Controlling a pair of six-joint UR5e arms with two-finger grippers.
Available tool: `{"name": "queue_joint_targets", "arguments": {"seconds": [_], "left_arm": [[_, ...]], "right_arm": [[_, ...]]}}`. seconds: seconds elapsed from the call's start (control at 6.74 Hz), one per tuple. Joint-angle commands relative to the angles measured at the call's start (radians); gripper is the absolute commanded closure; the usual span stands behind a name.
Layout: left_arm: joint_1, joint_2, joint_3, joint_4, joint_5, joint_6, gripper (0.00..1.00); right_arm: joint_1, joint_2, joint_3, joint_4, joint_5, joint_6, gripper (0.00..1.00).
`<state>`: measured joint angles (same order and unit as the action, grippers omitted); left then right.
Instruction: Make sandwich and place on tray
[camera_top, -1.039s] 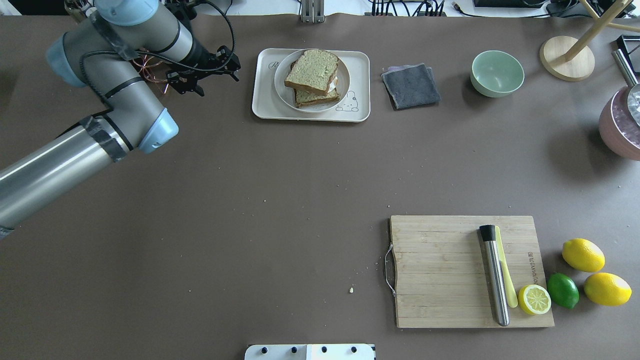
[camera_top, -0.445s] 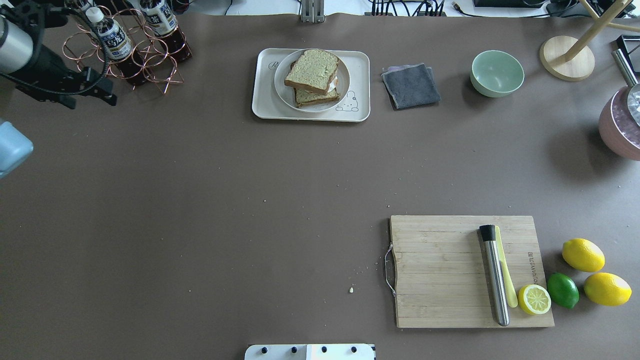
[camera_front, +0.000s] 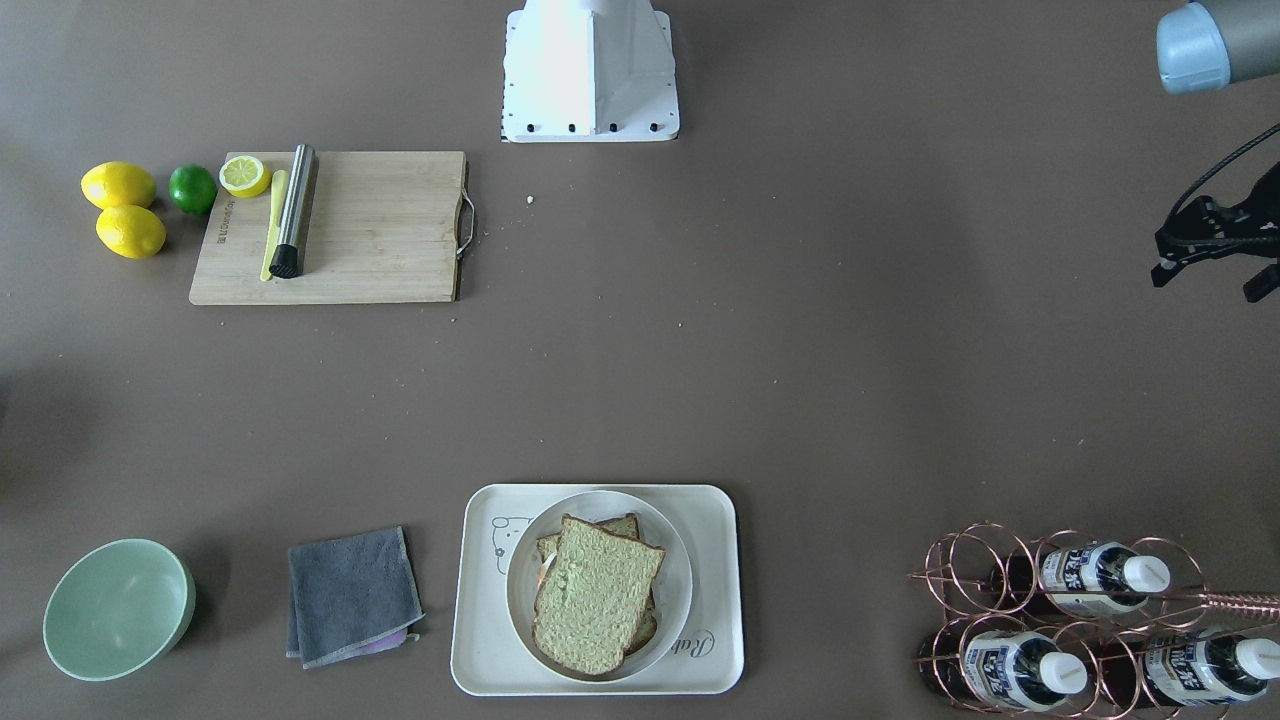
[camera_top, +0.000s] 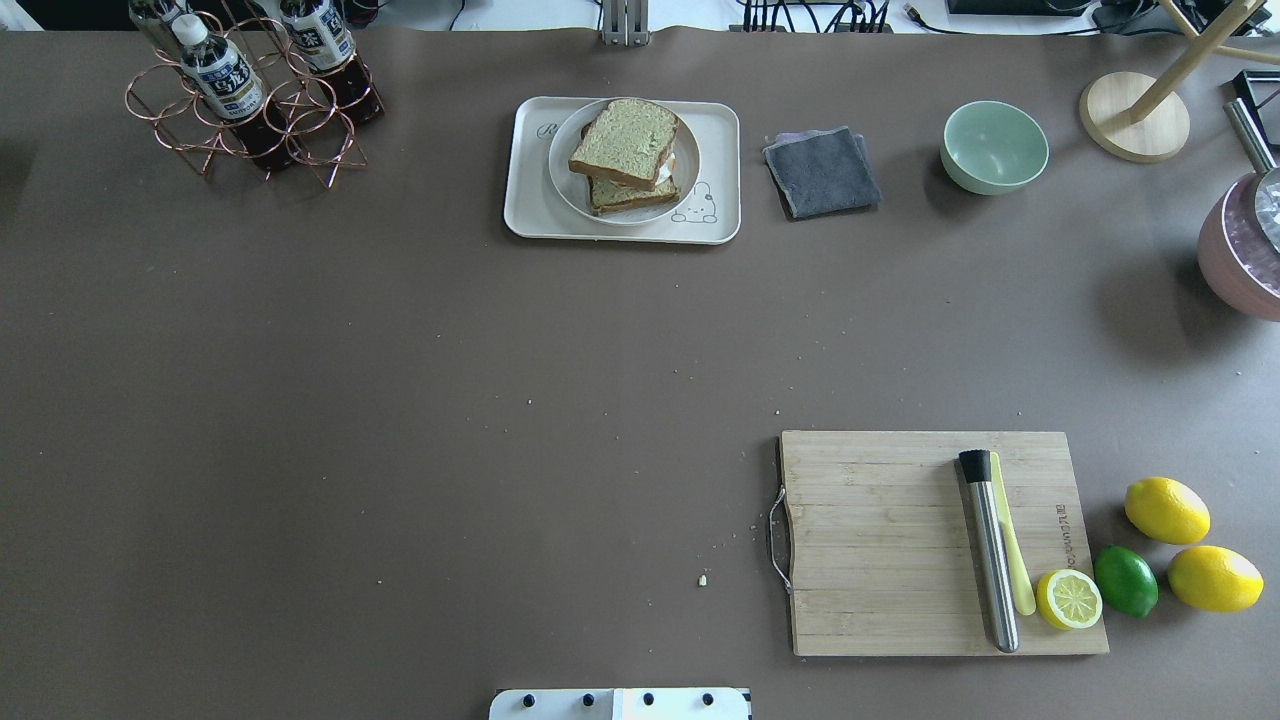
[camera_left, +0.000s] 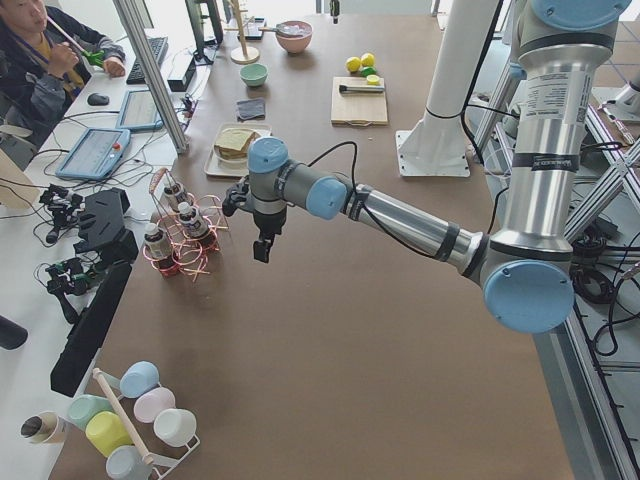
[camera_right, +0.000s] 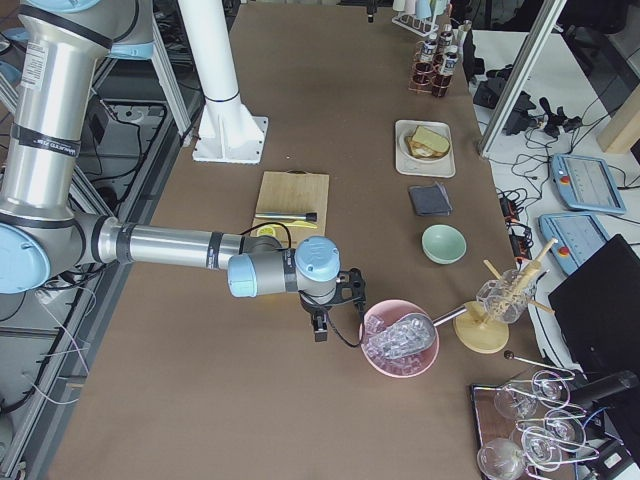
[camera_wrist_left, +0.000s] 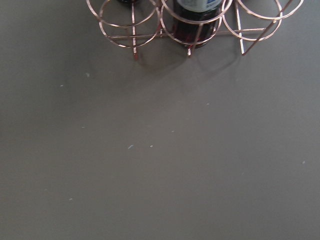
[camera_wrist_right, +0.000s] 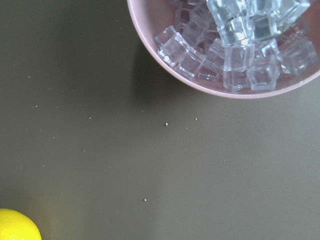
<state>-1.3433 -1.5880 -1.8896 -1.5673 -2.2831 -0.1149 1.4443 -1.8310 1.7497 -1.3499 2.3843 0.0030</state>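
On the brown surface (camera_top: 400, 350), from the left: the left end effector (camera_left: 262, 248) hangs near a copper wire rack (camera_top: 245, 110) of bottles; it is wide open. Next, the cream tray (camera_top: 522, 200) carries a white plate (camera_top: 562, 175) with the sandwich (camera_top: 625, 140) on it, top slice askew. A grey cloth (camera_top: 822, 172) and a green bowl (camera_top: 994, 147) follow. Far right, the right end effector (camera_right: 320, 325) hovers beside a pink bowl of ice (camera_right: 400, 338), also wide open.

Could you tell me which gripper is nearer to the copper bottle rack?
Left. The left gripper hangs beside the rack; the right gripper is far off, beside the ice bowl.
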Motion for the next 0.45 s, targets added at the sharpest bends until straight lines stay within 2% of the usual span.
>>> {"name": "queue_joint_targets", "arguments": {"seconds": [0.0,0.3], "left_arm": [[-0.125,0.104,0.015,0.077,-0.038,0.274,0.03],[-0.203,0.167,0.073,0.079,-0.039,0.420,0.03]], "right_arm": [[0.002,0.003,-0.001,0.000,-0.020,0.000,0.00],[0.011,-0.007,-0.004,-0.002,-0.030,-0.027,0.00]]}}
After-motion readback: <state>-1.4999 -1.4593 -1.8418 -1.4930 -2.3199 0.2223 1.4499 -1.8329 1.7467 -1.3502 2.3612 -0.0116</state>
